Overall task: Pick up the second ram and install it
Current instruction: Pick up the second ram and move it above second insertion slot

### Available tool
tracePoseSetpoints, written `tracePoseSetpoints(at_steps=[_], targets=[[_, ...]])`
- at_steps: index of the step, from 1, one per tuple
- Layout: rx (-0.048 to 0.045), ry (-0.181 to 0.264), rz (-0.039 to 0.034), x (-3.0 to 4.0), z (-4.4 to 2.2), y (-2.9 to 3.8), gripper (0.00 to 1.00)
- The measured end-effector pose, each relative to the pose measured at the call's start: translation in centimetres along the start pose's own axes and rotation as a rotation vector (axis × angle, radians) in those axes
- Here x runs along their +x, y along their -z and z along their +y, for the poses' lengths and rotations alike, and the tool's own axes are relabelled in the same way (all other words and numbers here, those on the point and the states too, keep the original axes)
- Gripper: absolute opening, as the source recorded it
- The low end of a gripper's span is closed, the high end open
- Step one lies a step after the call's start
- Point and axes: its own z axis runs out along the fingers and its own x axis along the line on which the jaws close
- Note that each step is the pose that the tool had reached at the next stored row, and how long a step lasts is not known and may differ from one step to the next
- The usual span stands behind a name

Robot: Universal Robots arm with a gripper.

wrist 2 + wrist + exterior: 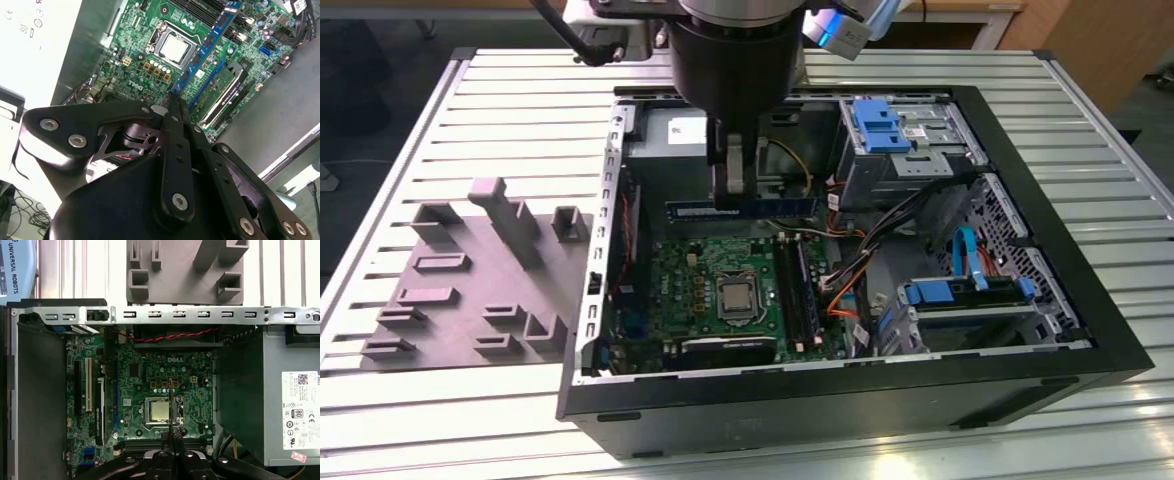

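A slatted metal table point(480, 90) carries an open computer case point(854, 395). The second ram point(761, 209) hangs above the motherboard point(687, 290), with the gripper point(736, 195) fingers clamped on it. The pick-up looks done; seating it is left. The memory slots point(797, 290) lie nearer, toward the exterior view's right, and one seems already filled. Orange cables point(841, 288) crowd just beside them. The processor point(738, 296) sits on the board, and a grey tray point(454, 330) rests outside the case on the exterior view's left.

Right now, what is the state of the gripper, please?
Gripper: shut on the ram, above the motherboard.
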Motion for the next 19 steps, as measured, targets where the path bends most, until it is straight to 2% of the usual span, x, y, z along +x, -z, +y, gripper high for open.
tracePoseSetpoints(at_steps=[19], targets=[[0.0001,0.0,0.0,0.03,-0.02,-0.61,0.11]])
